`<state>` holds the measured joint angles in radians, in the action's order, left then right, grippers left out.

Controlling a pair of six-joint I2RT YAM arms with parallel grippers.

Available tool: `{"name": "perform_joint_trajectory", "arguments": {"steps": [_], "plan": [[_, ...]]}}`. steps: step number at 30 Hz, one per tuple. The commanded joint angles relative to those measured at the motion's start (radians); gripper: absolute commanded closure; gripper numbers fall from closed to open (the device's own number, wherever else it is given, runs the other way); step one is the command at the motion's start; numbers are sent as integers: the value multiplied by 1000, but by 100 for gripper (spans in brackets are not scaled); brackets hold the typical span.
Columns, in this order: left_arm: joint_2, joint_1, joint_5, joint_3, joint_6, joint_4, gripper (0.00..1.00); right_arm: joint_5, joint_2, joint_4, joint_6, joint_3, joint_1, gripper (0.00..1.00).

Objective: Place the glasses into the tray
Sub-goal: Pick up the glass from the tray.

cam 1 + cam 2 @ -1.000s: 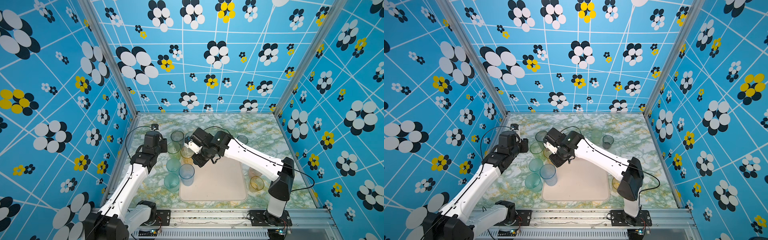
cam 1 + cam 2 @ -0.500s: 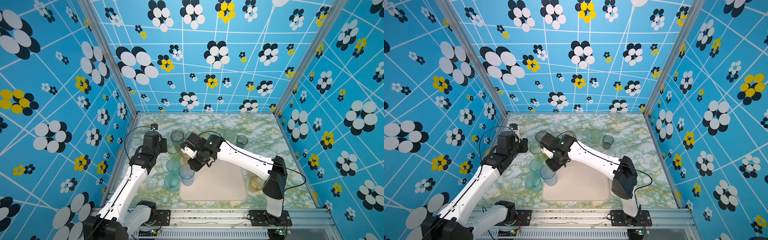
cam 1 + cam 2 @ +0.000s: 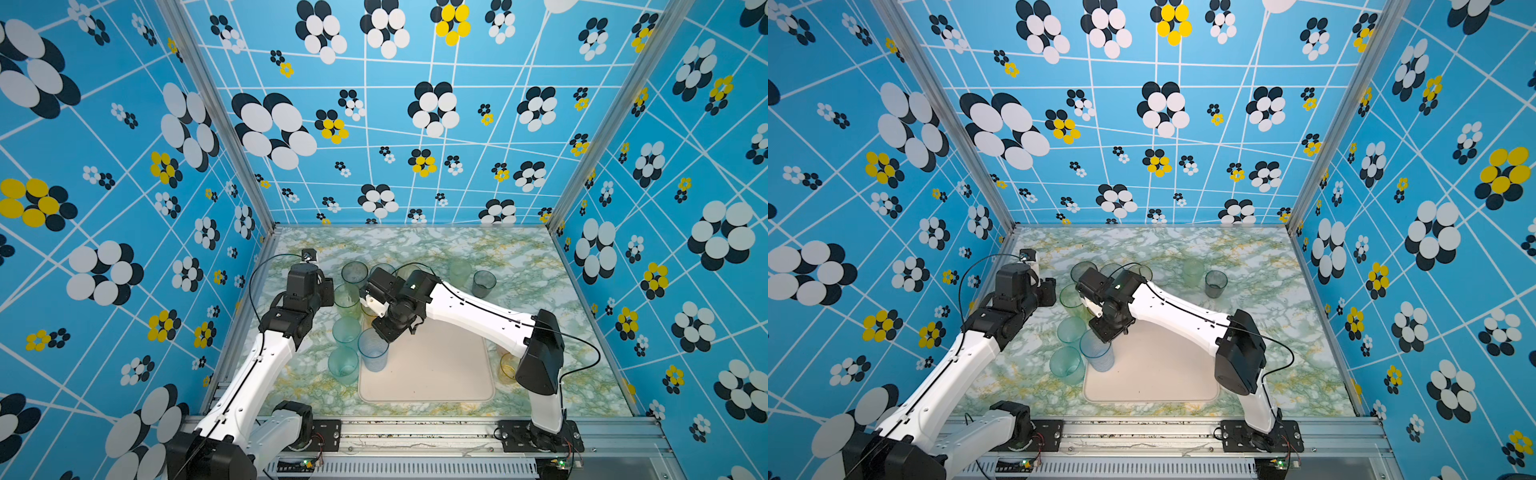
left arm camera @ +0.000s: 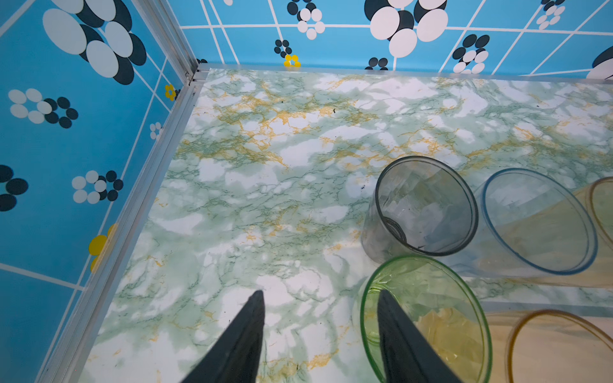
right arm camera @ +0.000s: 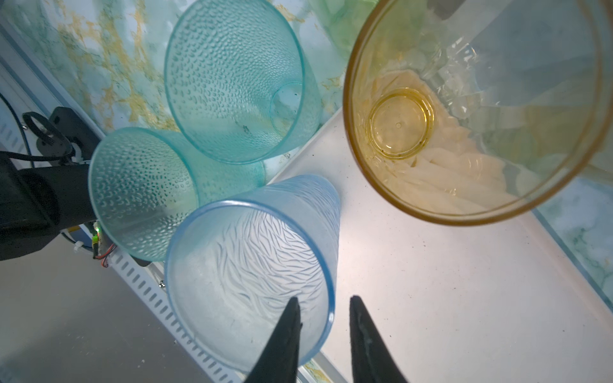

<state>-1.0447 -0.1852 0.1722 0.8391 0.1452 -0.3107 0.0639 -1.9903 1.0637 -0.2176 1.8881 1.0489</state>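
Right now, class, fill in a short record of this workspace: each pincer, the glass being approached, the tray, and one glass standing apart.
Right pincer: open, fingers either side of the wall of the pale blue ribbed plastic tumbler
Left pincer: open, holding nothing, well above the table, clear of the yellow-green clear tumbler
Blue tumbler: upright at a corner of the cream-pink flat rounded tray
Tray surface: mostly bare
Apart: smoky grey short tumbler, upright on the marbled tabletop, off the tray
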Motion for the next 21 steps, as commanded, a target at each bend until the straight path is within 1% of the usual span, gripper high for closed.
{"name": "perform_joint_trajectory", "arguments": {"steps": [1,12,17,21], "plan": [[16,-6,6,-14,-12,5,44,-31,-24,36,0,44,4,73],[11,-2,6,-14,-15,11,45,-60,-57,72,15,83,6,87],[11,0,3,-15,-15,11,44,-55,-61,80,18,85,7,88],[11,0,3,-15,-13,12,44,-67,-55,79,20,88,9,93]]}}
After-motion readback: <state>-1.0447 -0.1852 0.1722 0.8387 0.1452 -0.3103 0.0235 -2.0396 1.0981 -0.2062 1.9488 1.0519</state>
